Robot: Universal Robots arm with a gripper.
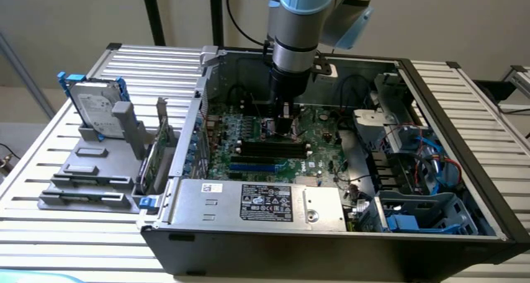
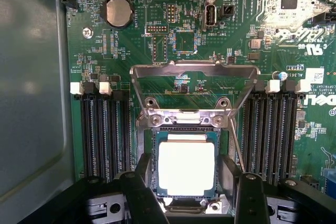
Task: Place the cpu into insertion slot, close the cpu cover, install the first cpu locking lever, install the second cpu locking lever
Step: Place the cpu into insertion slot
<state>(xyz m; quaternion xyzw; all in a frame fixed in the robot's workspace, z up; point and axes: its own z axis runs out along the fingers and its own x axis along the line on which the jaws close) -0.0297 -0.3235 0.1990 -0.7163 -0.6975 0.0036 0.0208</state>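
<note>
The cpu [image 2: 186, 167], a square chip with a bright metallic top, lies flat in the insertion slot [image 2: 185, 127], black with a grey metal rim, on the green board. The cpu cover [image 2: 194, 68], a silvery frame with a large opening, stands swung up and back from the slot on its hinge. My gripper [image 2: 189, 184] is open and low over the slot. One dark finger [image 2: 140, 195] stands on each side of the chip, a little apart from it. In the exterior view my gripper [image 1: 284, 125] reaches straight down into the computer case onto the motherboard.
Long black memory slots [image 2: 102, 129] flank the socket, another bank [image 2: 273, 129] on the other side. A coin battery [image 2: 118, 12] sits further up the board. The power supply [image 1: 257, 202], drive cage [image 1: 422, 211] and case walls hem the arm in. A hard drive [image 1: 95, 109] stands outside.
</note>
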